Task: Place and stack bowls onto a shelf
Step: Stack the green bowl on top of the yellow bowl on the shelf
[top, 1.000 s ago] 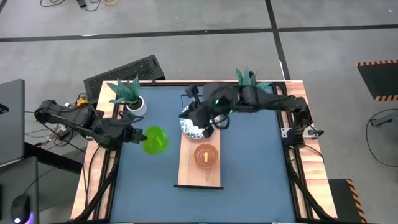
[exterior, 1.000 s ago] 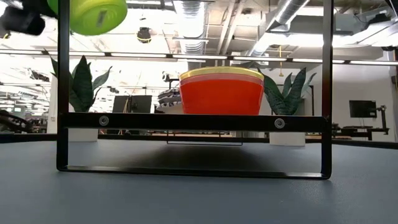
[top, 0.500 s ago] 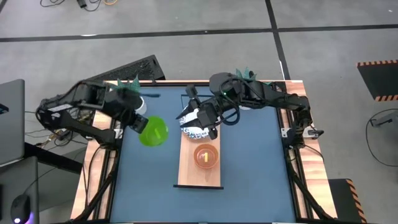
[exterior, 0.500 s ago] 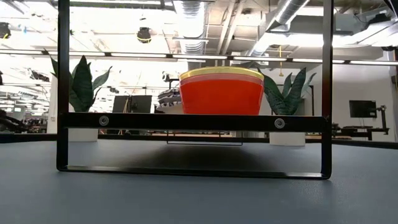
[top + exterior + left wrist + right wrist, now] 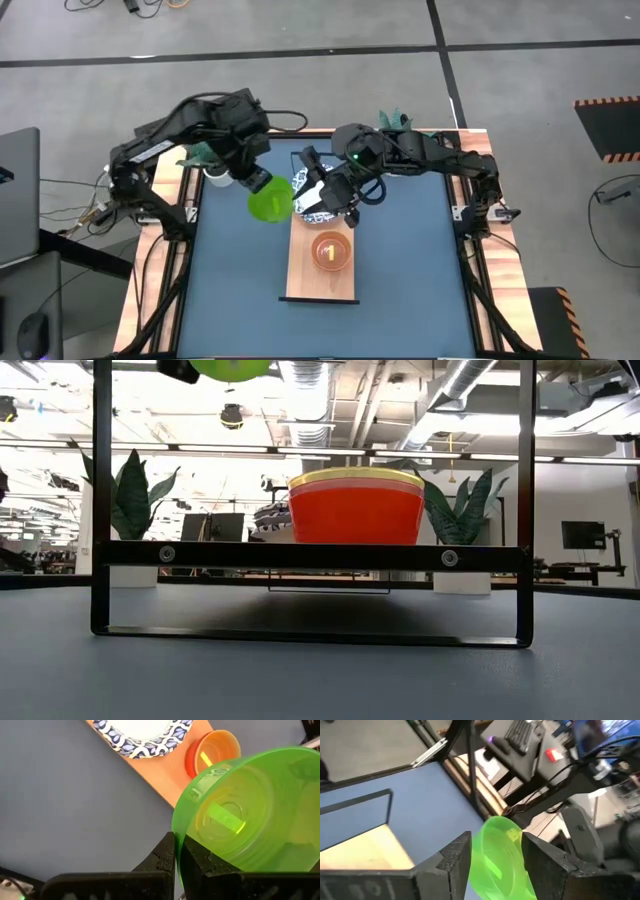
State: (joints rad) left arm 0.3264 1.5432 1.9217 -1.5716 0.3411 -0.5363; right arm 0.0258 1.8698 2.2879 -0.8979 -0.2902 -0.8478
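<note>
Blue counter carries the light-wood shelf, which runs from the far middle toward the near edge. The left arm has swung in from the counter's left side over the last second and now reaches across toward the shelf's far end; the right arm has stayed over that end. On the shelf, the white bowl with the blue-patterned rim sits at the far end, and beside it the yellow bowl is nested in the red bowl. The green bowl has travelled with the left claw, whose fingers are pinched together on its rim, and now hangs tilted just beside the white bowl. The right claw has spread its fingers apart and holds nothing. That probably means the white bowl is delivered and the green one comes next.
</note>
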